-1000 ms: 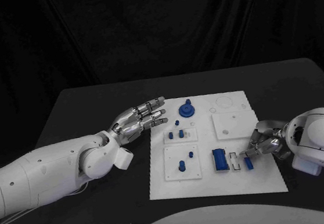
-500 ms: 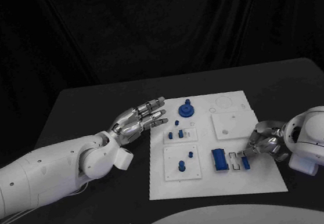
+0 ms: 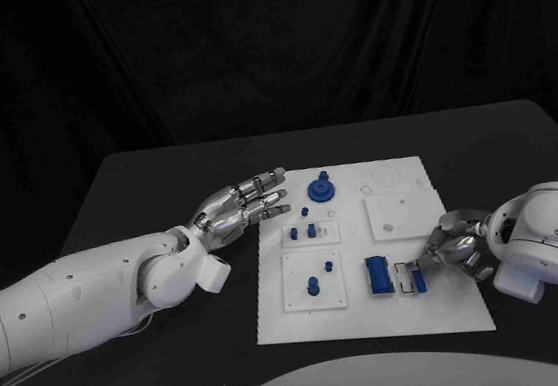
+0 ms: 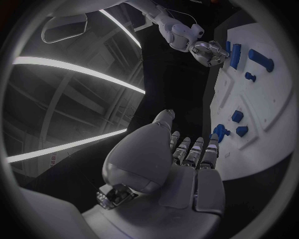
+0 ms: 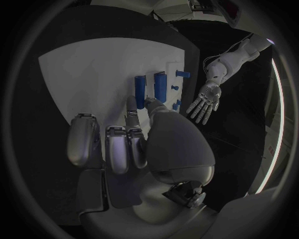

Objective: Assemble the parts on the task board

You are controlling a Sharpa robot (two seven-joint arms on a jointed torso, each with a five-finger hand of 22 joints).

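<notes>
- Task board (image 3: pixel 446 311), a white plate, lies mid-table on the black table (image 3: pixel 130 179), with blue parts on its inset panels: a round knob (image 3: pixel 320 188) near the far edge, small pegs (image 3: pixel 308 231) mid-left, a long block (image 3: pixel 379 275) near the front.
- Right hand (image 3: pixel 450 246) sits at the board's right edge, fingertips pinching a slim blue part (image 3: pixel 414 278) beside the long block.
- Left hand (image 3: pixel 240 203) hovers at the board's far left corner, fingers spread, holding nothing.
</notes>
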